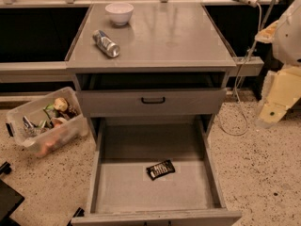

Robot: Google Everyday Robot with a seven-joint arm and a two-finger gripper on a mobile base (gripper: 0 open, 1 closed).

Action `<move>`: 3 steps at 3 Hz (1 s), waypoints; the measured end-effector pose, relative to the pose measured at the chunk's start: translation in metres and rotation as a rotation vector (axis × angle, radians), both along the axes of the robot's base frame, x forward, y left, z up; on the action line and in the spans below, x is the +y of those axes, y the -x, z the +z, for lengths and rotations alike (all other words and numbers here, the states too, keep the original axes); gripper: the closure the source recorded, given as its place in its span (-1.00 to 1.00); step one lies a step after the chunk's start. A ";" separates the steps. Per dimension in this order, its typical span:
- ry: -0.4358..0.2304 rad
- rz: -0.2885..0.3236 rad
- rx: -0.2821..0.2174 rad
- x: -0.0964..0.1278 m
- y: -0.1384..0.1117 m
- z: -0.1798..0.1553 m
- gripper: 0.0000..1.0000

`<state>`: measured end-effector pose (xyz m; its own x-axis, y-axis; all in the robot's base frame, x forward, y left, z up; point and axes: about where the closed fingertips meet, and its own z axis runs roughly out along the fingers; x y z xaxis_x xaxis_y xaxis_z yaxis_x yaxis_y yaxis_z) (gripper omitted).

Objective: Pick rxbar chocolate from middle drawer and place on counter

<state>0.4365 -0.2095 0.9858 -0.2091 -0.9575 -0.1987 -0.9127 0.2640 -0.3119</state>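
Observation:
The rxbar chocolate (160,169), a black wrapper with white lettering, lies flat on the floor of the middle drawer (122,187), which is pulled fully out at the bottom of the view. The counter (164,36) is the grey top of the cabinet above it. My gripper (275,100), cream-coloured, hangs at the right edge of the view beside the cabinet. It is well right of and above the drawer, apart from the bar, and holds nothing that I can see.
A silver can (106,43) lies on its side on the counter's left part, and a white bowl (119,12) stands at the back left. A drawer with a black handle (153,100) sits above the open one. A clear bin of snacks (44,121) and a white cable (240,102) lie on the floor.

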 end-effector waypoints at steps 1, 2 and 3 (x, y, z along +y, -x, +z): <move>-0.024 0.020 -0.014 0.012 0.005 -0.025 -1.00; -0.077 0.054 -0.007 0.024 0.002 -0.071 -1.00; -0.141 0.105 -0.006 0.034 -0.006 -0.115 -1.00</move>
<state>0.4430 -0.1755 0.8706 -0.1076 -0.9367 -0.3331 -0.9357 0.2087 -0.2843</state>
